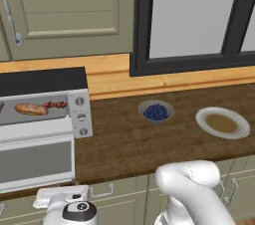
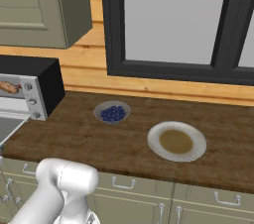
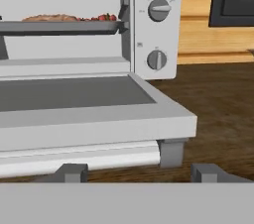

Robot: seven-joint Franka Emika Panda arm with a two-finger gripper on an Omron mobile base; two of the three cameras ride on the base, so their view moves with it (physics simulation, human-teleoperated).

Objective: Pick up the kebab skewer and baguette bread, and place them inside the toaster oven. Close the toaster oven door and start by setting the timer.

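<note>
The toaster oven (image 1: 42, 80) stands at the counter's left end. Its door (image 1: 37, 162) is folded down flat toward me. On the rack inside lie the baguette bread (image 1: 31, 109) and, to its right, the kebab skewer (image 1: 56, 104). Both appear again on the rack in the hand view, the bread (image 3: 49, 18) and the skewer (image 3: 101, 18). My gripper (image 3: 141, 173) hangs low just in front of the door's front edge, level with its silver handle bar (image 3: 84, 161). It is open, fingertips wide apart, holding nothing. The oven's knobs (image 3: 158, 10) sit up to the right.
A bowl of blueberries (image 1: 156, 112) and a white plate with brown sauce (image 1: 222, 123) sit on the wooden counter (image 1: 129, 144) right of the oven. A dark-framed window (image 1: 194, 15) rises behind. Cabinet drawers (image 2: 124, 188) run below the counter edge.
</note>
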